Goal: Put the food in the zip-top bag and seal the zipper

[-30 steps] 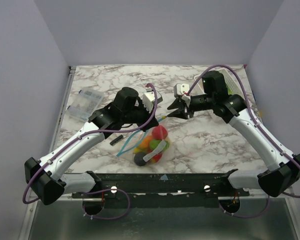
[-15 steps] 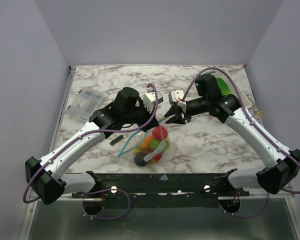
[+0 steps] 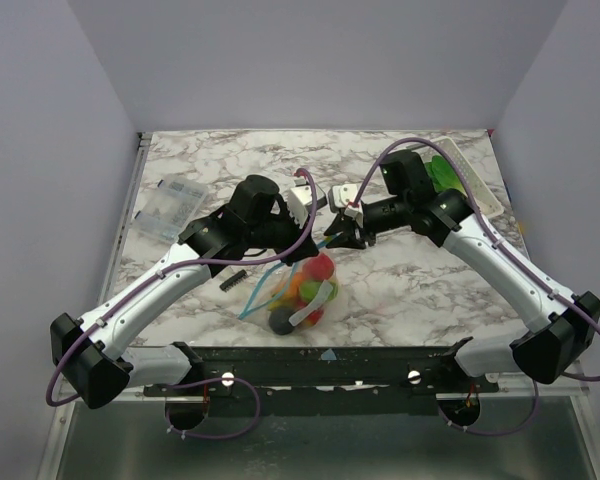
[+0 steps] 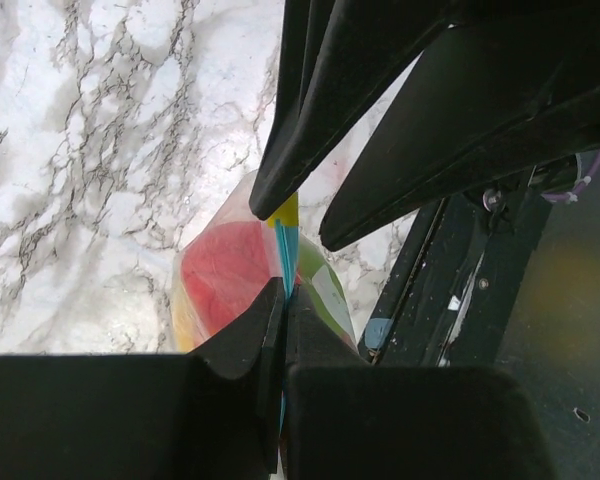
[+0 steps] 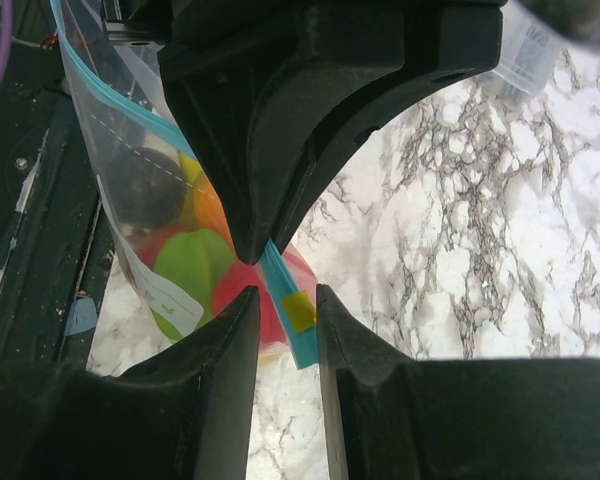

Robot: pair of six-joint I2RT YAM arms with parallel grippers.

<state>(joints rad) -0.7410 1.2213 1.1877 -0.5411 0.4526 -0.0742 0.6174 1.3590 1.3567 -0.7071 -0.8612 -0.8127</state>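
Teal zipper [image 4: 286, 248] pinched in left gripper [image 4: 283, 298]; right gripper [image 5: 285, 298] straddles it, jaws parted

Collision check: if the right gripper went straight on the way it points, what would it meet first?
Likely the blue zipper strip, near its yellow tab, in the gap of the open right gripper. Just behind is the left gripper, shut on that strip; depth between them is unclear.

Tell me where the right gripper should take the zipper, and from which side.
Take the zipper at its free end by the yellow tab, just beside where the shut left gripper pinches it. Come in from the robot's right with fingers straddling the strip. It stands broad and face-on in the right gripper's open gap, so the pads would likely meet its edges.
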